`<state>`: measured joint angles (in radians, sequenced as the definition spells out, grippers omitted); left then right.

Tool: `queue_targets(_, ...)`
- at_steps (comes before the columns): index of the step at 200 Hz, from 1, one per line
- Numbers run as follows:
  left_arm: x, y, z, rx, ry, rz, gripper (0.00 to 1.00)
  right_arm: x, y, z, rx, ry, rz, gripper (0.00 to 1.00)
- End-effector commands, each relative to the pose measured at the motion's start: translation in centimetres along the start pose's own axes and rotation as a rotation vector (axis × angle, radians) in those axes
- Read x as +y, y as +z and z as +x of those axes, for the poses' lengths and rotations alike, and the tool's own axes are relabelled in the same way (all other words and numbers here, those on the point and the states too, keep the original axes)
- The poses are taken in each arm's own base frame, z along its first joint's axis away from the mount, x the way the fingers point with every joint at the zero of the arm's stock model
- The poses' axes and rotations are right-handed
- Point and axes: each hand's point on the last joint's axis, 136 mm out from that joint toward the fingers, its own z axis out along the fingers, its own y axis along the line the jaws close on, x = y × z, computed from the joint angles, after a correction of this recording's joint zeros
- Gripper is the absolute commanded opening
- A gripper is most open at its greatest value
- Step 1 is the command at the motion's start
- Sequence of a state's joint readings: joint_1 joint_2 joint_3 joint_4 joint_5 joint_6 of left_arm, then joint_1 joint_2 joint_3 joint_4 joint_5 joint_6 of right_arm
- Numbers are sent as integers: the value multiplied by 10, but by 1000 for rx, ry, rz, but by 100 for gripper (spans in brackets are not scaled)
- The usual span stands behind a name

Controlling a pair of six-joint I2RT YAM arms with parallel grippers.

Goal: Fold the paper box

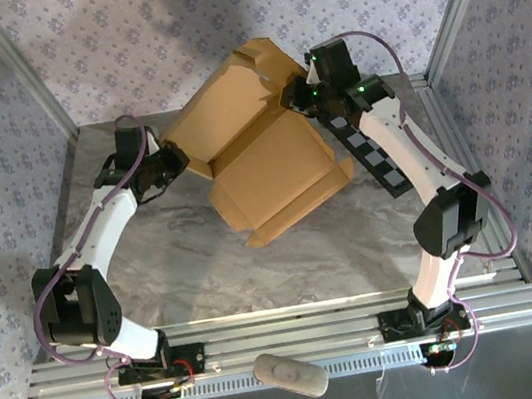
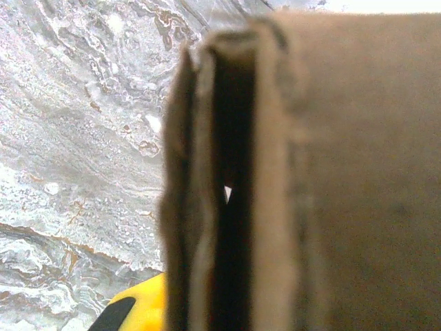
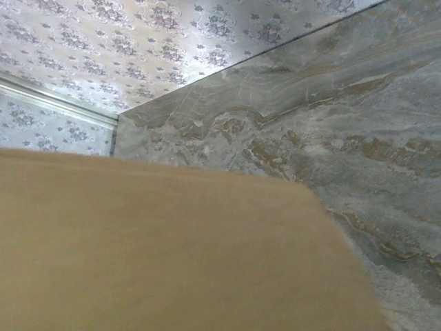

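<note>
The paper box (image 1: 277, 172) is tan cardboard, lying slanted on the middle of the marble table (image 1: 175, 264). Its base has low walls, and a large lid panel (image 1: 230, 99) rises toward the back. My left gripper (image 1: 177, 163) sits at the box's left corner. In the left wrist view a doubled cardboard wall (image 2: 227, 172) stands right at the jaws, beside a yellow finger (image 2: 141, 303). The gripper is shut on that wall. My right gripper (image 1: 292, 96) is against the lid's right edge. A blurred cardboard flap (image 3: 158, 248) hides its fingers.
A black-and-white checkerboard strip (image 1: 370, 153) lies under the right forearm. A grey oblong object (image 1: 291, 374) rests on the near rails. Patterned walls and metal posts enclose the table on three sides. Bare marble (image 3: 358, 103) stretches in front of the box.
</note>
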<state>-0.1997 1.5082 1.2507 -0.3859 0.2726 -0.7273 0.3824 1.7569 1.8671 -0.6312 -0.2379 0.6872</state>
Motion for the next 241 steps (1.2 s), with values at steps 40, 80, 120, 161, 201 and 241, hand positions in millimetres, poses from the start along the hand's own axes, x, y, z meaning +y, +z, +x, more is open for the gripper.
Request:
queue_targets(40,-15,-20,-9,9,39,-6,0,34,-100,-27,-155,-210,-143,49)
queue_targets(80,-7,-20,-11,42,84,-40,0,36,-159,-82,-316,-179,-285,47)
queue_targets(120,-10,-18,-12,67,167,-26,0,2,-136,-129,-352,-113,-243,32)
queue_targets(161,-10,-10,-19,72,193,-22,0,9,-81,-139,-208,-149,-379,24)
queue_targets(201,-8,-4,-23,74,189,-31,0,13,-78,-113,-159,-159,-339,25)
queue_targets(241,-5,-5,-25,82,217,-63,0,15,-122,-94,-361,-401,-211,43)
